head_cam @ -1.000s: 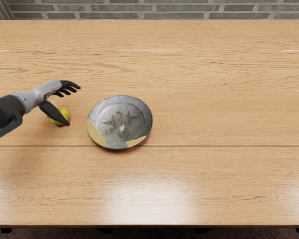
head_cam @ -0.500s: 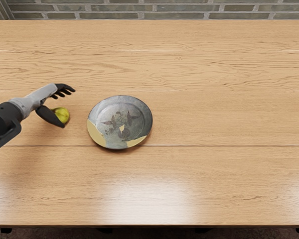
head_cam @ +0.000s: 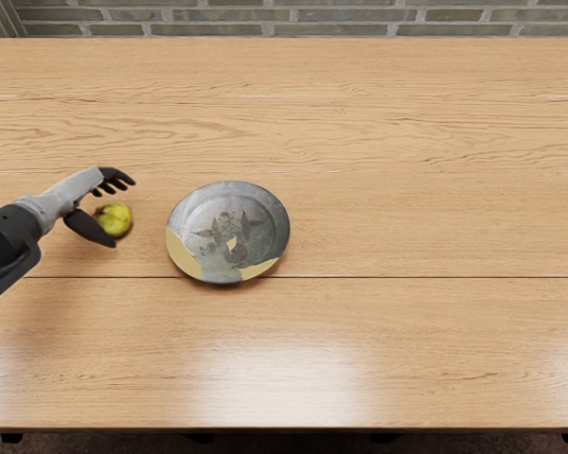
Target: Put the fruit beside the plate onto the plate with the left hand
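Step in hand: reach and grasp, not yet closed.

- Left hand [head_cam: 87,197] comes in from the left edge and sits at the fruit. Fingers [head_cam: 116,180] are spread on the far side and the thumb [head_cam: 90,229] is out on the near side. They bracket the fruit without gripping it. I cannot tell whether any of them touches it.
- Fruit [head_cam: 115,218], small and yellow-green, lies on the table [head_cam: 407,189] in the gap between thumb and fingers, just left of the plate and apart from it.
- Plate [head_cam: 263,210]: grey, with a dark painted pattern and a yellow patch at its near rim. Nothing is in it.

Next move, as I judge it: close fingers and thumb onto the fruit, lift it clear of the rim, carry it right over the plate and release. Being round, it may roll if nudged before the grip closes.
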You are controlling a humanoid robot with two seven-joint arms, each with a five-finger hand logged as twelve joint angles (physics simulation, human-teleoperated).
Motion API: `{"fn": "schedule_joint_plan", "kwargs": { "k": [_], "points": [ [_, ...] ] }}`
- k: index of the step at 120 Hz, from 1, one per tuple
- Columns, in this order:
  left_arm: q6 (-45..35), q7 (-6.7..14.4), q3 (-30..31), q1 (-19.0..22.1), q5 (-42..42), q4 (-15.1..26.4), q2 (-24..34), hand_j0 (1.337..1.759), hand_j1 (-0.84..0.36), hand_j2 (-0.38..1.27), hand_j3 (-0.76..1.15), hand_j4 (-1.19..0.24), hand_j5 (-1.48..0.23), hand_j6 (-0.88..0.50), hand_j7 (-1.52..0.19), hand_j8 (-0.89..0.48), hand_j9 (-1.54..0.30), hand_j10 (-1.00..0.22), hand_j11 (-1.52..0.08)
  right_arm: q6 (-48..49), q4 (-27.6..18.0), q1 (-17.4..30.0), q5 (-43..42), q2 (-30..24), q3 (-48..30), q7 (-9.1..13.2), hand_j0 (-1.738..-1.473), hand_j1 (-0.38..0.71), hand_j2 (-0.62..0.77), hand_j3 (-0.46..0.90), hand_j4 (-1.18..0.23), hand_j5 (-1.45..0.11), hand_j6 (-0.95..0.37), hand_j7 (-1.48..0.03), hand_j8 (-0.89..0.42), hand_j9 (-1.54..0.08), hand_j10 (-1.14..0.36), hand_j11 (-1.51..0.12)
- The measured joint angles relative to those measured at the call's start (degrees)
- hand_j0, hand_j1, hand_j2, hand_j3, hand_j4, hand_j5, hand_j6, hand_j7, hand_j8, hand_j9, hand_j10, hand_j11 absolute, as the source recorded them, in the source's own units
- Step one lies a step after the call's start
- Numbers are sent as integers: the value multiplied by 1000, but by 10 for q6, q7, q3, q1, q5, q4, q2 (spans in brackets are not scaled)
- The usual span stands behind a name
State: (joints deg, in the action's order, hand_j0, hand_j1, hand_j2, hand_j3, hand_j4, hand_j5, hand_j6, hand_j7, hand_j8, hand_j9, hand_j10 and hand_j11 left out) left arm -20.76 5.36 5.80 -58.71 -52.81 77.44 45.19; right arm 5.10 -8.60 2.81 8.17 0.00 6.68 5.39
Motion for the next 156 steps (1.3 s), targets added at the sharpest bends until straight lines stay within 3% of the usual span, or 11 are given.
{"fn": "schedule_joint_plan", "kwargs": {
  "k": [54, 102, 156],
  "points": [
    [-4, 0, 11, 0, 0, -16, -5, 1658, -219, 102, 0, -481, -624, -454, -621, -481, -621, -483, -621, 0, 0, 0, 0, 0, 0, 0, -1658, -307, -7, 0, -35, -45, -35, -45, -35, -45, -35, -45],
    [-2, 1, 12, -5, 1, -14, -5, 1653, -317, 202, 0, -553, -821, -320, -798, -354, -794, -568, -796, 0, 0, 0, 0, 0, 0, 0, -1658, -307, -7, 0, -35, -45, -35, -45, -35, -45, -35, -45],
    [2, 1, 12, -47, 10, -4, -7, 1652, -317, 189, 0, -544, -814, -313, -793, -346, -788, -558, -791, 0, 0, 0, 0, 0, 0, 0, -1658, -307, -7, 0, -35, -45, -35, -45, -35, -45, -35, -45]
  ]
}}
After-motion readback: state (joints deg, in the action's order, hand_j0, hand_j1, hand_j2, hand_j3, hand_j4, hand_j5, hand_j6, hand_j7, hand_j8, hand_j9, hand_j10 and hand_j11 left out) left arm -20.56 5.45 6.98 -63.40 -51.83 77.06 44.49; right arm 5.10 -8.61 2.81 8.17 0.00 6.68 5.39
